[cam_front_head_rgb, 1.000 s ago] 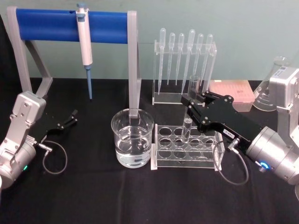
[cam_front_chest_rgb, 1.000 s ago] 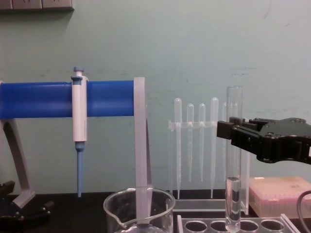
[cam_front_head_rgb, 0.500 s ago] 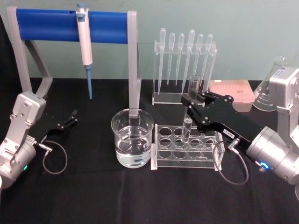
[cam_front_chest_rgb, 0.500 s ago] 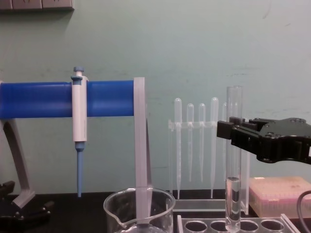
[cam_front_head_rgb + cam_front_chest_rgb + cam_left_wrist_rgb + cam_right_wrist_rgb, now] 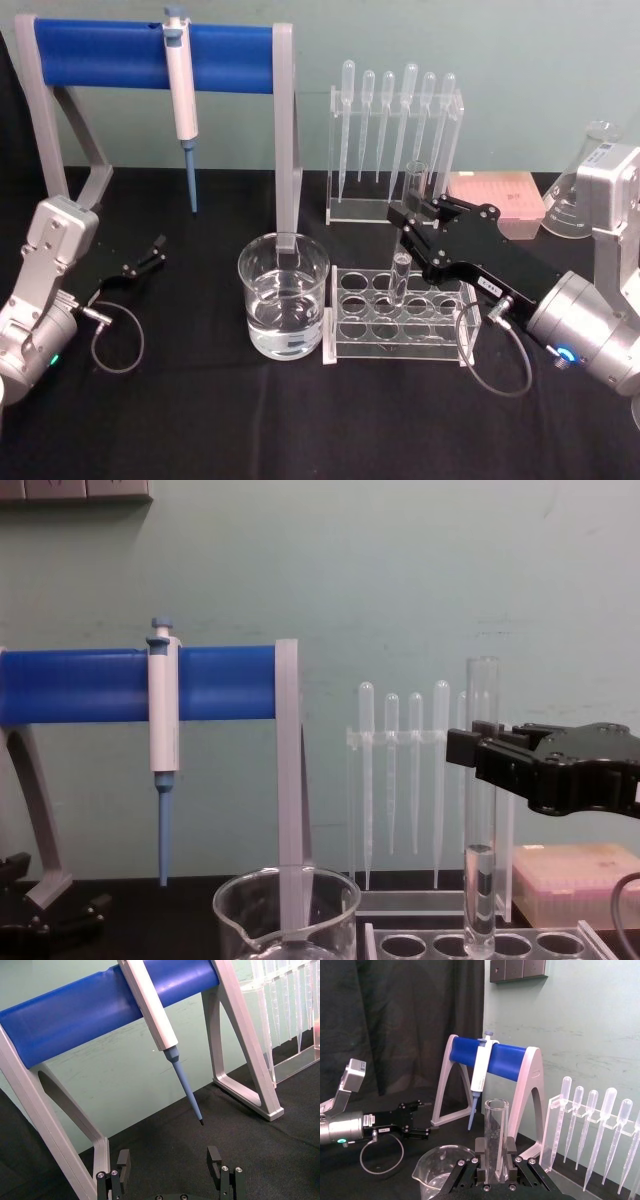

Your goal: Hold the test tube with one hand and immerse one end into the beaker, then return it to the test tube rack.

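The test tube [image 5: 408, 225] hangs upright, its rounded lower end over the clear rack [image 5: 352, 320]. My right gripper [image 5: 409, 214] is shut on the tube's upper half; in the right wrist view the black fingers [image 5: 480, 1156] press on both sides of the test tube [image 5: 496, 1130]. The chest view shows the test tube [image 5: 481, 810] rising above the right gripper [image 5: 480, 755]. The beaker [image 5: 283, 296], part full of water, sits just left of the rack; its spouted rim [image 5: 288, 900] is in the chest view. My left gripper [image 5: 150, 255] rests open at the far left, its open fingers [image 5: 123, 1162] holding nothing.
A white-and-blue pipettor [image 5: 183, 95] hangs on the blue-barred stand [image 5: 100, 52] behind the beaker. A holder with several plastic pipettes [image 5: 395, 130] stands behind the rack. A pink box [image 5: 498, 198] and a glass flask [image 5: 578, 190] sit at the back right.
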